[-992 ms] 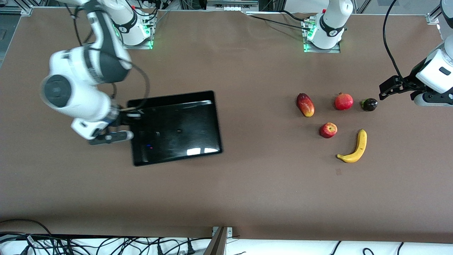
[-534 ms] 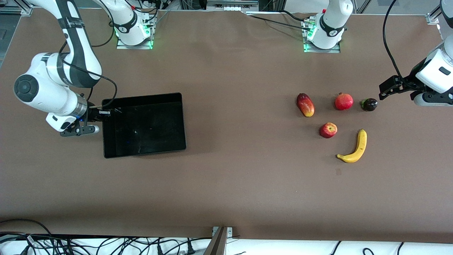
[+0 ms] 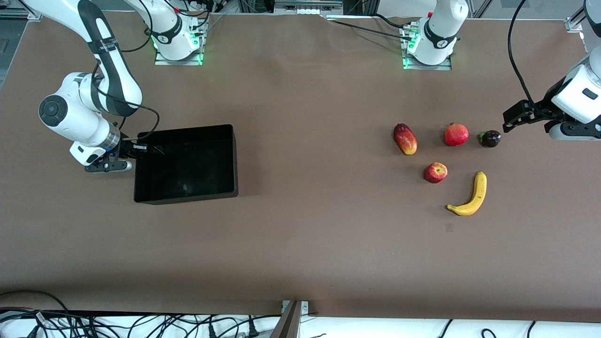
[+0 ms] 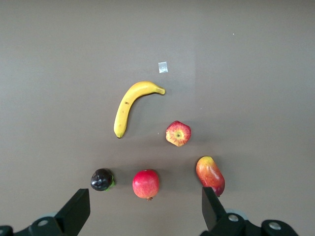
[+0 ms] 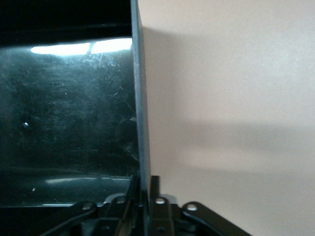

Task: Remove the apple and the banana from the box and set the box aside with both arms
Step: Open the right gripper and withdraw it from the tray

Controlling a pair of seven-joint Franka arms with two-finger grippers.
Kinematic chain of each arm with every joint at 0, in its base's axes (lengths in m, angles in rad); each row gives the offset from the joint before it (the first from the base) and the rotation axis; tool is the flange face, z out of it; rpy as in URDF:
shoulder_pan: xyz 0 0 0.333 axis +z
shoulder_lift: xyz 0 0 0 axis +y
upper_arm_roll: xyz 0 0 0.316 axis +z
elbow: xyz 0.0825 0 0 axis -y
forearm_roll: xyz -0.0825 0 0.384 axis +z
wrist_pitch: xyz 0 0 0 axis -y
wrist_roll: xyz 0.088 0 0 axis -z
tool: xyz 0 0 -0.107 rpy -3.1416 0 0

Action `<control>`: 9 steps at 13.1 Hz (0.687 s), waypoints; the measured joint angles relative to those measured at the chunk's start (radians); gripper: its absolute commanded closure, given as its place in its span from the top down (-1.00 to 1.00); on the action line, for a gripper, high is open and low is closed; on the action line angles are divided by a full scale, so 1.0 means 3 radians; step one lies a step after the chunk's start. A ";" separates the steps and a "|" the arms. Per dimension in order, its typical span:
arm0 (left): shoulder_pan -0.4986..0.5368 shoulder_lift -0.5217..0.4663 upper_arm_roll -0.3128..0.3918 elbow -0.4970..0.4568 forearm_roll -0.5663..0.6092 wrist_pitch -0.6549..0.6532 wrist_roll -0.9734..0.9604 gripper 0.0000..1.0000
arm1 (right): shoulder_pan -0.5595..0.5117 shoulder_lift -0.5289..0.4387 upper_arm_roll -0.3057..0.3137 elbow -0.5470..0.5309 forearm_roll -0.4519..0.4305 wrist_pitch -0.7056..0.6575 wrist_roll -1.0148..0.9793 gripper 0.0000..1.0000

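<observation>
From the front we see the one empty box [image 3: 185,164] near the right arm's end of the table, its wall pinched by the right gripper [image 3: 133,151], so both fruits are out, the box looks moved aside and only the release seems left.

In the left wrist view, the waiting left gripper [image 4: 142,212] hangs wide open over five fruits by the left arm's end: one apple [image 4: 178,133], one banana [image 4: 132,106], one pomegranate [image 4: 146,184], one mango [image 4: 210,175], one dark fruit [image 4: 102,179].

In the right wrist view, the fingers [image 5: 155,189] straddle the box wall.
</observation>
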 measured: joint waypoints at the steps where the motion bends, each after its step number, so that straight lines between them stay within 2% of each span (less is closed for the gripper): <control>1: 0.0000 0.0000 0.0000 0.0000 0.0000 0.0000 0.0000 1.00 | 0.0000 -0.0049 0.0004 0.0030 0.0000 -0.0003 0.0000 1.00; 3: 0.0000 0.0000 0.0000 0.0000 0.0000 0.0000 0.0000 1.00 | 0.0000 -0.0215 0.0017 0.0176 0.0000 -0.0209 0.0000 1.00; 4: 0.0000 0.0000 0.0000 0.0000 0.0000 0.0000 0.0000 1.00 | -0.0001 -0.0306 0.0019 0.0342 0.0000 -0.0498 0.0000 1.00; 7: 0.0000 0.0000 0.0000 0.0000 0.0000 0.0000 0.0000 1.00 | -0.0002 -0.0459 0.0022 0.1096 -0.0010 -0.1511 0.0000 1.00; 9: 0.0000 0.0000 0.0000 0.0000 0.0000 0.0000 0.0000 1.00 | -0.0002 -0.0486 0.0024 0.1562 -0.0030 -0.2023 0.0000 1.00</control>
